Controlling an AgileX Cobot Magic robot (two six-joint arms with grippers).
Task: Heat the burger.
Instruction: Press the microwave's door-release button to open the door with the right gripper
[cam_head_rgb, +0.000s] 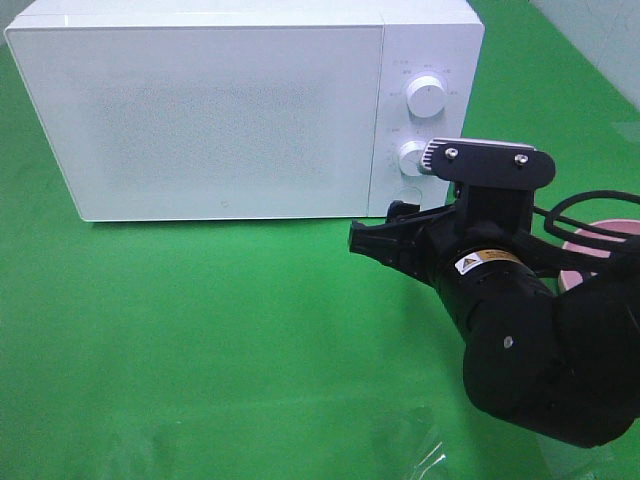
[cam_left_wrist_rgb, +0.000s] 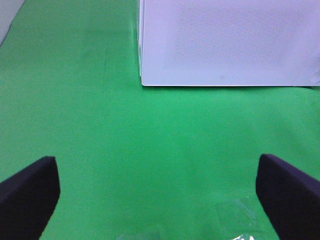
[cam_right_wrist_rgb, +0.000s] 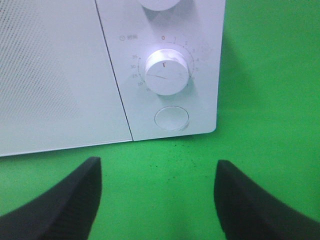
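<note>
The burger is out of view in every frame. The white microwave (cam_head_rgb: 220, 110) stands at the back of the green cloth with its door shut. My right gripper (cam_head_rgb: 385, 232) hovers low in front of the control panel, just below the lower dial (cam_head_rgb: 412, 158). In the right wrist view this gripper (cam_right_wrist_rgb: 157, 167) is open with only green cloth between its fingers. It faces the timer dial (cam_right_wrist_rgb: 167, 71) and the round door button (cam_right_wrist_rgb: 172, 119). My left gripper (cam_left_wrist_rgb: 156, 165) is open wide and empty over the cloth, facing the microwave's left front corner (cam_left_wrist_rgb: 142, 82).
A pink plate (cam_head_rgb: 610, 228) shows at the right edge, mostly hidden behind the right arm. The upper dial (cam_head_rgb: 427, 97) sits above the lower one. A clear plastic sheet (cam_head_rgb: 420, 450) lies wrinkled at the front edge of the green cloth (cam_head_rgb: 200, 340).
</note>
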